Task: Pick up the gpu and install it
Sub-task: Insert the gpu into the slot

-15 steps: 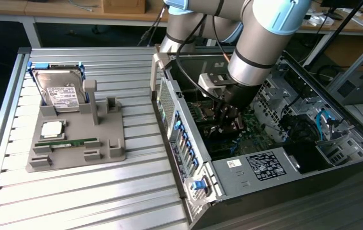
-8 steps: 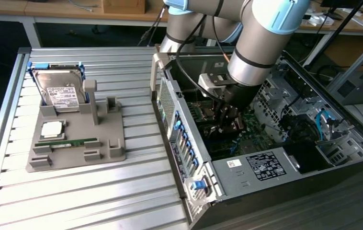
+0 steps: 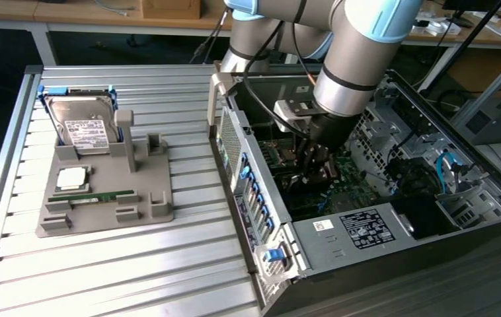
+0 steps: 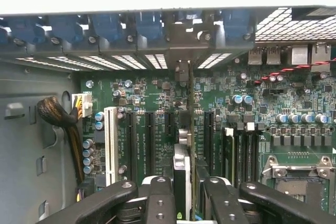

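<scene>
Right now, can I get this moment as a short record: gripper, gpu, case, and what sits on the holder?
gripper state: the gripper is closed on the gpu, with fingers on either side
gripper place: down inside the open computer case
gpu position: edge-on over the motherboard expansion slots; cannot tell whether it is seated
holder: grey holder on the table, at the exterior view's left
holder contents: hard drive, CPU, RAM stick
</scene>
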`<state>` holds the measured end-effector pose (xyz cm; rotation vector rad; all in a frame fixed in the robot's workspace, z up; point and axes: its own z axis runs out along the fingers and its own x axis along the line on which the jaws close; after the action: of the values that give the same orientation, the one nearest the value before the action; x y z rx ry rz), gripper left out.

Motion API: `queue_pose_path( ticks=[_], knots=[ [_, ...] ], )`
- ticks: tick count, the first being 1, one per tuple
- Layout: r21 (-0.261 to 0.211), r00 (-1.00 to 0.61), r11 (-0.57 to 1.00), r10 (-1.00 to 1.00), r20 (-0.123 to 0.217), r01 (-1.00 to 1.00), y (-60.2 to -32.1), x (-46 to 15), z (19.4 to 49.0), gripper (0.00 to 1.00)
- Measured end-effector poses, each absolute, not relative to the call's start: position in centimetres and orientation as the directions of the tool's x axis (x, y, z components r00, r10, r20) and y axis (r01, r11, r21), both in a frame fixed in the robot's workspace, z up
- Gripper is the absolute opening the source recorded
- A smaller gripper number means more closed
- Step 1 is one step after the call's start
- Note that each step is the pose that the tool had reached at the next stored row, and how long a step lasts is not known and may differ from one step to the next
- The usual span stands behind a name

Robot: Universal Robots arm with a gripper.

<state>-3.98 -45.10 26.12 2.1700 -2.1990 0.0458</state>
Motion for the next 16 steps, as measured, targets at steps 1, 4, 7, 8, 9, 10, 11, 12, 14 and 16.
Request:
queue_pose_path(
  ticks=[1, 4, 7, 8, 9, 10, 11, 12, 14, 16],
  knots=[
    [0.016, -0.013, 0.014, -0.998, 0.058, -1.0, -45.04, -3.97, 26.12, 0.27],
    [0.016, -0.013, 0.014, -0.998, 0.058, -1.0, -44.84, -3.94, 26.11, 0.27],
    [0.016, -0.013, 0.014, -0.998, 0.058, -1.0, -44.74, -3.94, 26.1, 0.27],
    [0.016, -0.013, 0.014, -0.998, 0.058, -1.0, -44.74, -3.94, 26.11, 0.27],
    [0.016, -0.013, 0.014, -0.998, 0.058, -1.0, -44.74, -3.94, 26.09, 0.27],
    [0.016, -0.013, 0.014, -0.998, 0.058, -1.0, -44.73, -3.94, 26.06, 0.27],
    [0.016, -0.013, 0.014, -0.998, 0.058, -1.0, -44.74, -3.95, 26.04, 0.27],
    [0.016, -0.013, 0.014, -0.998, 0.058, -1.0, -44.74, -3.95, 26.03, 0.27],
    [0.016, -0.013, 0.014, -0.998, 0.058, -1.0, -44.73, -3.95, 26.02, 0.27],
    [0.015, -0.013, 0.014, -0.998, 0.057, -1.0, -44.73, -3.94, 26.02, 0.27]
  ],
)
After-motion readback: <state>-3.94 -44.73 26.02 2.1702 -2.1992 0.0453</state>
